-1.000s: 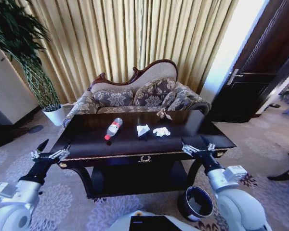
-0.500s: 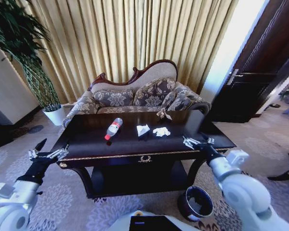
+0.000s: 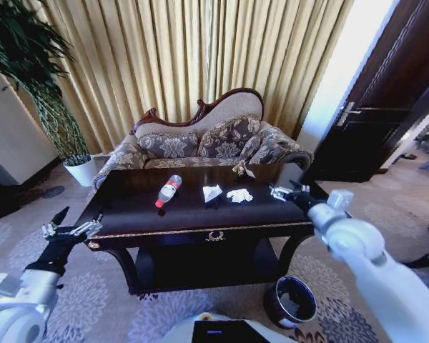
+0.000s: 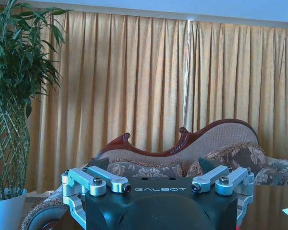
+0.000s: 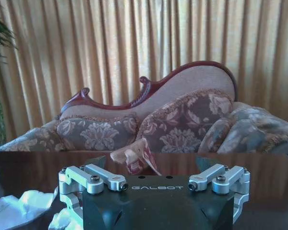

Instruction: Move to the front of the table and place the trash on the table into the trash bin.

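On the large dark glossy rectangular table [image 3: 200,214] with gold trim, the head view shows three pieces of trash in a row: one small clear plastic bottle [image 3: 168,191] with a red label lying on its side at the left, one folded white paper wad [image 3: 211,192] in the middle, and one crumpled white paper wad [image 3: 239,195] to its right. A brownish crumpled wrapper [image 3: 242,169] sits at the far edge near the floral sofa [image 3: 207,139]. Only that view takes in the small round dark bin [image 3: 291,302] with a pale rim, on the carpet by the table's near right leg. The right wrist view looks low across the tabletop, catching the wrapper [image 5: 134,160] and white paper [image 5: 19,211]. The right gripper [image 3: 282,191] hovers over the table's right part, fingers spread, holding nothing, just right of the crumpled wad. The left gripper [image 3: 70,227] hangs off the table's near left corner, spread and empty.
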{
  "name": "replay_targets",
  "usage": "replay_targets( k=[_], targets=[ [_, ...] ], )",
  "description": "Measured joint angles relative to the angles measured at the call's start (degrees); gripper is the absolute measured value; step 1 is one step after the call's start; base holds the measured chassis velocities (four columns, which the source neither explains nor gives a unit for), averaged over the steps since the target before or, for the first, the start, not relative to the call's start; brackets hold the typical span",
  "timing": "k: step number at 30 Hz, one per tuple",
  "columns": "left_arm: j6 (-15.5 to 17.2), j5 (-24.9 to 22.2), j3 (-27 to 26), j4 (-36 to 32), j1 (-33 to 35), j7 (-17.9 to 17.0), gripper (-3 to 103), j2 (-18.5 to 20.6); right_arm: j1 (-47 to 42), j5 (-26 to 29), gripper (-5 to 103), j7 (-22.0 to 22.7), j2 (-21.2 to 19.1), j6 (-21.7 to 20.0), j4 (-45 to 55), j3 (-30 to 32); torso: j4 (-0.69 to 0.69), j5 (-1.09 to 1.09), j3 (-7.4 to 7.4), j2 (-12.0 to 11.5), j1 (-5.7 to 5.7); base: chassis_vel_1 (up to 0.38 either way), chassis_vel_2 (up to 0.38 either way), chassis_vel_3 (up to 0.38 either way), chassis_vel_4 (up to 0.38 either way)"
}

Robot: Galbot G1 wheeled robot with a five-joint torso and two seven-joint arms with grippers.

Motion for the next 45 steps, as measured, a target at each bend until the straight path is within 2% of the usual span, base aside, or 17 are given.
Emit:
replay_targets(
  k=[2,3,5,9,12,17,22,25,31,45],
  targets=[
    [0.29,1.11,1.22,-0.42,-0.04,-0.68,100,-0.47,6.87,1.4,100,-0.04,-0.74,-0.51,-3.54,-5.76,0.04,-0.02,0.0,0.0,0.0,0.0,0.0,0.0,0.0],
    [0.29,1.11,1.22,-0.42,-0.04,-0.68,100,-0.47,6.87,1.4,100,-0.04,-0.74,-0.51,-3.54,-5.76,0.04,-0.02,0.0,0.0,0.0,0.0,0.0,0.0,0.0],
    [0.38,2.76,2.33,-0.58,-0.13,-1.02,100,-0.91,15.62,2.32,100,-0.01,-0.05,-0.88,-9.25,-13.79,0.01,-0.01,0.0,0.0,0.0,0.0,0.0,0.0,0.0],
    [0.47,3.26,2.69,-0.58,-0.21,-1.25,100,-0.94,19.73,2.37,100,0.13,0.83,-0.9,-12.03,-17.82,0.01,0.01,0.0,-0.01,0.0,0.0,0.0,0.0,0.0],
    [0.92,4.36,3.53,-0.21,-0.74,-1.5,100,-0.92,31.59,2.09,100,0.91,4.55,-0.87,-19.6,-27.9,0.03,-0.02,0.0,-0.01,0.01,0.0,0.0,0.0,0.0],
    [1.13,4.52,3.45,-0.34,-0.55,-1.67,100,-1.21,39.19,2.2,100,2.28,8.29,-1.5,-26.21,-34.55,0.02,-0.02,0.0,-0.01,0.01,0.0,0.0,0.0,0.0],
    [1.14,4.52,3.17,-0.41,-0.65,-1.68,100,-1.41,42.8,2.1,100,4.72,11.0,-3.14,-29.97,-38.21,0.02,-0.01,0.0,-0.01,0.01,0.0,0.0,0.0,0.0],
    [1.14,4.52,3.21,-0.44,-0.79,-1.69,100,-1.59,45.05,1.46,100,9.28,13.58,-6.17,-33.03,-40.44,0.02,-0.01,0.0,-0.01,0.0,0.0,0.0,0.0,0.0],
    [0.91,4.47,2.79,-0.28,-0.9,-1.8,100,-2.23,48.42,0.81,100,14.32,17.11,-8.42,-37.5,-42.76,0.02,-0.01,0.0,-0.01,0.0,0.0,0.0,0.0,0.0],
    [-0.5,3.46,1.55,1.42,-0.94,-1.77,100,-2.79,51.5,0.9,100,19.06,21.24,-10.7,-45.31,-45.01,0.02,-0.01,-0.01,0.0,0.0,0.0,0.0,0.0,0.0]
  ],
)
